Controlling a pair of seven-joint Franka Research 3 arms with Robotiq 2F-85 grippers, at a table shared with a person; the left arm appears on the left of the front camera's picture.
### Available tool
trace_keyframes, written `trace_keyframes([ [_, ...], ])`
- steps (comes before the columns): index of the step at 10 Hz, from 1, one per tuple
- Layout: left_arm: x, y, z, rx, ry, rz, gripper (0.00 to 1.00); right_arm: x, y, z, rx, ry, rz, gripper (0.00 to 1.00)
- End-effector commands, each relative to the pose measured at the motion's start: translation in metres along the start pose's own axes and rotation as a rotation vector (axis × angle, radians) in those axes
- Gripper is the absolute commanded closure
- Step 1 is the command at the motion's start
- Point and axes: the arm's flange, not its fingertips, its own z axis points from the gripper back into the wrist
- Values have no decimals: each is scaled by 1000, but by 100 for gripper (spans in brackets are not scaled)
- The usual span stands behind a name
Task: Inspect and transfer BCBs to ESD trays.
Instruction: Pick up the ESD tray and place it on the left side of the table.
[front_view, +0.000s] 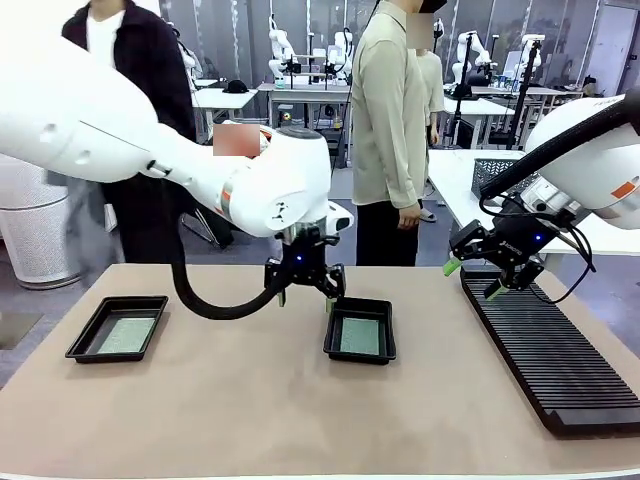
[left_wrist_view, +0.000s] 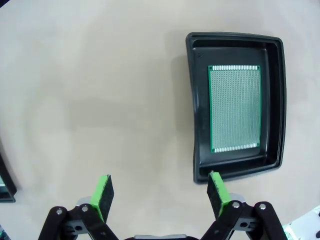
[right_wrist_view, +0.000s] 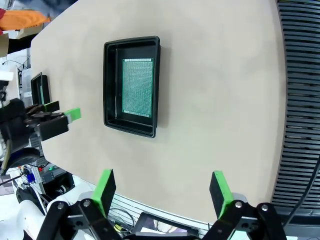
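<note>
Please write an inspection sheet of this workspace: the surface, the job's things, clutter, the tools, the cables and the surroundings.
Surface: beige table, bare between items.
Job's things: left tray holds one green board; middle tray holds one board, lying flat.
Clutter: long black slotted rack at the right, slots empty as far as visible.
Tools: left tool open, above the middle tray's near-left edge, holding nothing; right tool open, over the rack's far end, holding nothing.
Cables: black hose hangs under the left arm; black cables loop by the right wrist.
Surroundings: three people stand beyond the table.

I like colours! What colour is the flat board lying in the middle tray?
Green, with a pale dotted grid across its face. The board shows best in the left wrist view, inside the black tray.
</note>
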Motion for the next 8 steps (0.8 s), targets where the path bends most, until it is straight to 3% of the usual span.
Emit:
trace_keyframes([
  [1,18,-16,-15,34,-2,15,0,-1,1,2,-10,0,-22,0],
  [8,41,-38,-70,26,-21,21,0,-1,1,2,-10,0,-22,0],
])
